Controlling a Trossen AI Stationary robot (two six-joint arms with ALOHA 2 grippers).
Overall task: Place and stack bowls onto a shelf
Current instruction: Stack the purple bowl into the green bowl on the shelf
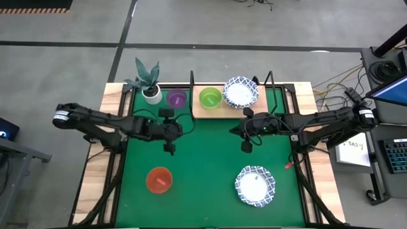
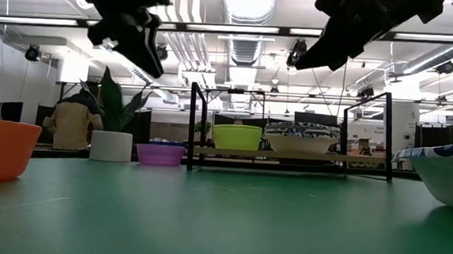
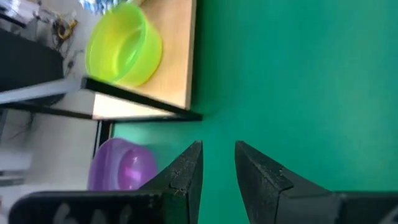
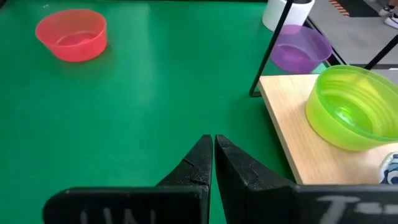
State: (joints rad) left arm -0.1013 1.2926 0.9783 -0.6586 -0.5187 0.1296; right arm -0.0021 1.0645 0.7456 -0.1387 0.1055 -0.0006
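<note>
Overhead, the shelf (image 1: 224,105) stands at the far edge of the counter (image 1: 210,159), its wooden board holding a green bowl (image 1: 210,97) and, to the right of it, a patterned bowl (image 1: 240,92). A purple bowl (image 1: 176,98) sits on the green mat just left of the shelf, next to a potted plant (image 1: 148,81). A red bowl (image 1: 159,180) rests near the front left of the mat, and a second patterned bowl (image 1: 255,186) lies near the front right, well apart from it.

Both arms reach in toward the middle and hang above the mat, holding nothing. The left gripper (image 1: 170,147) is in front of the purple bowl, its fingers (image 3: 186,177) slightly parted with bare mat showing between them. The right gripper (image 1: 246,145) hovers in front of the shelf's right half, its fingers (image 4: 198,163) nearly pressed together, only a thin slit between the tips.

From table height, the green bowl (image 2: 236,137) and patterned bowl (image 2: 301,139) sit side by side inside the black frame, both grippers raised well above the mat. A person (image 2: 73,121) shows in the room behind the plant.
</note>
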